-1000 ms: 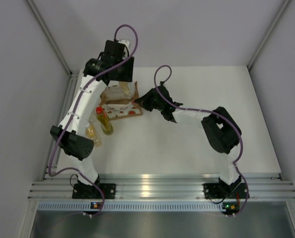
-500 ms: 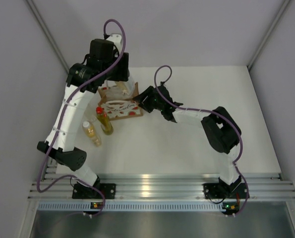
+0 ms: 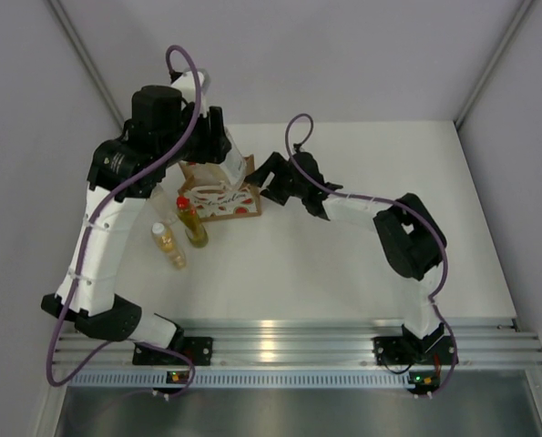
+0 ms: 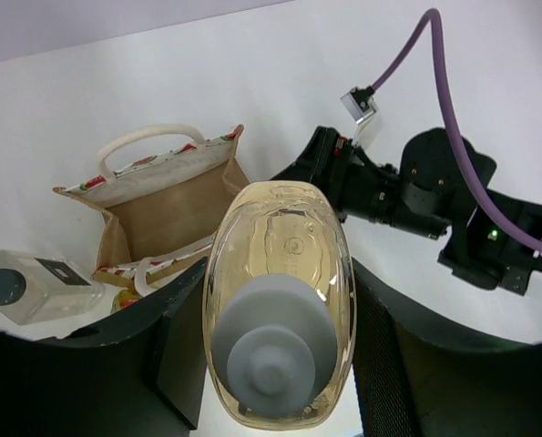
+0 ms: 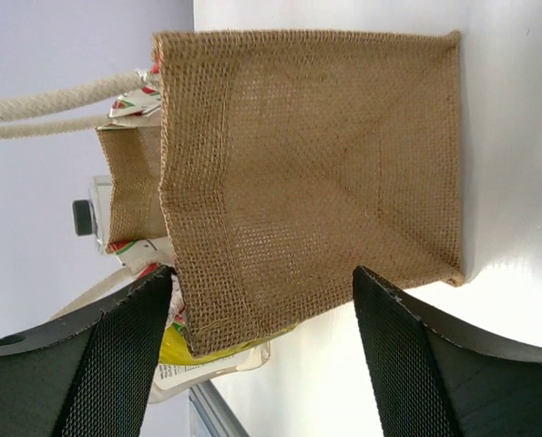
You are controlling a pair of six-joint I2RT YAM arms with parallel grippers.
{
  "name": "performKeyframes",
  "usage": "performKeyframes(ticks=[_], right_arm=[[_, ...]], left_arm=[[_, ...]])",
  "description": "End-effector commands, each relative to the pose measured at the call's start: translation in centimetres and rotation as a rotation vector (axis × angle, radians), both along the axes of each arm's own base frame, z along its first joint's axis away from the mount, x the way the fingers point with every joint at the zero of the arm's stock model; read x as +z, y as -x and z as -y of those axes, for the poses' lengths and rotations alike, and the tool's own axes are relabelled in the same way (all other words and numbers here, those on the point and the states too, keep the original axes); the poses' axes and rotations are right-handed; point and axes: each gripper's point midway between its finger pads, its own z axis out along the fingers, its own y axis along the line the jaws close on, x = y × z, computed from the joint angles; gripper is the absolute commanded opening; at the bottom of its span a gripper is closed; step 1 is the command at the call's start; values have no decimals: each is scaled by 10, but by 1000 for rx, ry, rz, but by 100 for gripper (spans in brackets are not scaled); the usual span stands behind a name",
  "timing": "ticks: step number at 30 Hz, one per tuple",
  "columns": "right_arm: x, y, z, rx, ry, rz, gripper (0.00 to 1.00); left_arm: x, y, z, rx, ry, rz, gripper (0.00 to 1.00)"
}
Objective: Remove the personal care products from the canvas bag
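Observation:
My left gripper [image 4: 280, 273] is shut on a clear bottle of amber liquid with a white cap [image 4: 280, 319], held in the air above the canvas bag [image 4: 161, 209]. From above, the left gripper [image 3: 230, 167] hangs over the bag [image 3: 223, 198]. My right gripper [image 5: 261, 273] is open, its fingers on either side of the bag's burlap side [image 5: 307, 164] without gripping it; in the top view it [image 3: 269, 176] is at the bag's right. A yellow-green bottle with a red cap [image 3: 194, 224] and a second amber bottle [image 3: 167, 246] stand left of the bag. A dark-capped clear bottle [image 4: 34, 287] lies beside the bag.
The bag's white rope handles [image 4: 152, 138] stick up around its open mouth. Grey walls close in the white table [image 3: 371, 264] at left, back and right. The aluminium rail [image 3: 289, 341] with both arm bases runs along the near edge.
The left arm has risen and swung left, lifting the amber bottle up from the bag. The right gripper has opened and let go of the bag's side.

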Motion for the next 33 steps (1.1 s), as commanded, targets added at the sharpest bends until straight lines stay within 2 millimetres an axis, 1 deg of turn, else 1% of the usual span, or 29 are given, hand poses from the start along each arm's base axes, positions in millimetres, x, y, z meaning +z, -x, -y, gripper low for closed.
performKeyframes(ticks=[1, 3, 4, 5, 6, 7, 9, 10, 11, 12, 13, 14, 15, 16, 18, 19, 20, 21, 22, 24, 25, 27, 28, 29, 30, 31, 32, 33], right_arm=[[77, -12, 4, 34, -95, 177, 77], [85, -9, 8, 54, -106, 204, 78], [90, -13, 14, 53, -116, 218, 78], [101, -9, 13, 92, -139, 257, 80], [107, -7, 14, 115, -146, 273, 89], [112, -10, 18, 127, -150, 287, 91], [122, -6, 23, 161, -153, 311, 97], [124, -10, 30, 154, -145, 318, 98], [131, -9, 37, 153, -128, 345, 99], [127, -13, 47, 138, -101, 331, 99], [126, -14, 53, 132, -83, 336, 99], [130, -12, 63, 124, -54, 360, 99], [125, -11, 70, 119, -29, 344, 99], [124, -15, 82, 100, -12, 346, 99], [123, -10, 101, 81, 26, 361, 99], [118, -12, 115, 61, 51, 347, 99], [117, -7, 125, 56, 77, 360, 99], [116, -5, 133, 51, 96, 358, 99], [110, -4, 145, 39, 125, 340, 99], [115, 7, 160, 43, 172, 375, 99], [118, 14, 171, 41, 206, 391, 99], [122, 21, 182, 36, 252, 412, 99], [123, 26, 187, 38, 280, 415, 99], [128, 35, 197, 36, 333, 436, 100], [129, 38, 202, 29, 359, 445, 99], [130, 43, 208, 27, 395, 460, 99], [138, 50, 216, 8, 421, 478, 99], [141, 54, 220, 4, 439, 493, 99]], left_arm=[[43, 7, 4, -31, 92, 149, 0], [40, 11, 5, -43, 94, 140, 0], [38, 12, 5, -43, 94, 136, 0], [33, 17, 9, -74, 98, 121, 0], [31, 18, 10, -79, 96, 115, 0], [23, 18, 11, -89, 92, 96, 0], [19, 22, 13, -106, 90, 86, 0], [16, 24, 16, -116, 89, 79, 0], [10, 26, 18, -125, 83, 64, 0], [6, 29, 22, -142, 77, 56, 0], [-2, 30, 24, -146, 68, 39, 0], [-7, 29, 22, -123, 51, 35, 0], [-11, 33, 27, -130, 38, 30, 0], [-22, 33, 26, -107, 11, 13, 0], [-31, 39, 31, -86, -29, 13, 0], [-43, 41, 33, -79, -50, -10, 0], [-48, 44, 35, -70, -60, -14, 0], [-52, 49, 41, -63, -71, -13, 0], [-65, 51, 43, -61, -95, -35, 0], [-76, 55, 47, -50, -110, -43, 0], [-88, 60, 49, -48, -119, -57, 0], [-98, 66, 54, -56, -99, -73, 0], [-107, 69, 56, -65, -88, -80, 0], [-111, 72, 57, -68, -82, -80, 0], [-117, 75, 59, -71, -76, -85, 0], [-126, 76, 58, -67, -69, -83, 0], [-131, 77, 58, -67, -67, -83, 0], [-135, 78, 57, -65, -63, -80, 0]])
